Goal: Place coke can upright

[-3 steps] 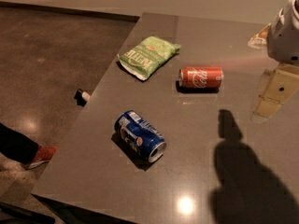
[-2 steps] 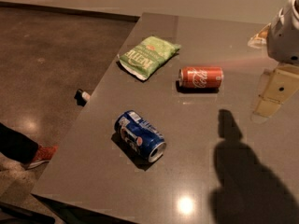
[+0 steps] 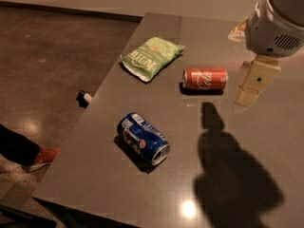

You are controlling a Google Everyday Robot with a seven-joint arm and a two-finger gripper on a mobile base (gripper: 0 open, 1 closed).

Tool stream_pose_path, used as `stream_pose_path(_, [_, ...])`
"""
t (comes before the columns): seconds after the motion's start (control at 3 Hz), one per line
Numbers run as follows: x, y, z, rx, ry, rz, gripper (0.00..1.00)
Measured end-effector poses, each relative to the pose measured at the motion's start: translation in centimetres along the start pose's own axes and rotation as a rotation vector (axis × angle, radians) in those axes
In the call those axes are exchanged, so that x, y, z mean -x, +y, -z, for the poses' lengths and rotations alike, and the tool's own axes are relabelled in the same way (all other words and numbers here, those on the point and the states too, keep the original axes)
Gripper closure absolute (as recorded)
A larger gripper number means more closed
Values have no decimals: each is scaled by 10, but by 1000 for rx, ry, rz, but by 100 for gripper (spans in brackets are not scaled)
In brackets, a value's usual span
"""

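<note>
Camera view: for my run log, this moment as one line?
red-orange aluminium coke can: on its side on grey table | end effector: right of can in view, not touching | upright placement: not done

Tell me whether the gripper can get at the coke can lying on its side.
Probably yes. The cream-coloured gripper hangs beside the small red-orange aluminium coke can, with only bare grey tabletop between them. The green crisp bag and blue drink can lie on its far side.

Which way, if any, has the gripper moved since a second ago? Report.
Yes: the gripper shifted left in view, closer to the coke can, which lies where it was.
</note>
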State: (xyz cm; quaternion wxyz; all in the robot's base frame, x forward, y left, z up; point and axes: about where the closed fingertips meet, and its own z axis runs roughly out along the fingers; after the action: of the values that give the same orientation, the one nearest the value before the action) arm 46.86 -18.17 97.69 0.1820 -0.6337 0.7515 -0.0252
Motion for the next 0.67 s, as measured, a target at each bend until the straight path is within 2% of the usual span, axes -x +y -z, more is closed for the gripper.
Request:
stream_pose_path(0.33, [21, -16, -18, 22, -11, 36, 0])
stream_pose_path(0.67, [37, -32, -48, 82, -11, 58, 0])
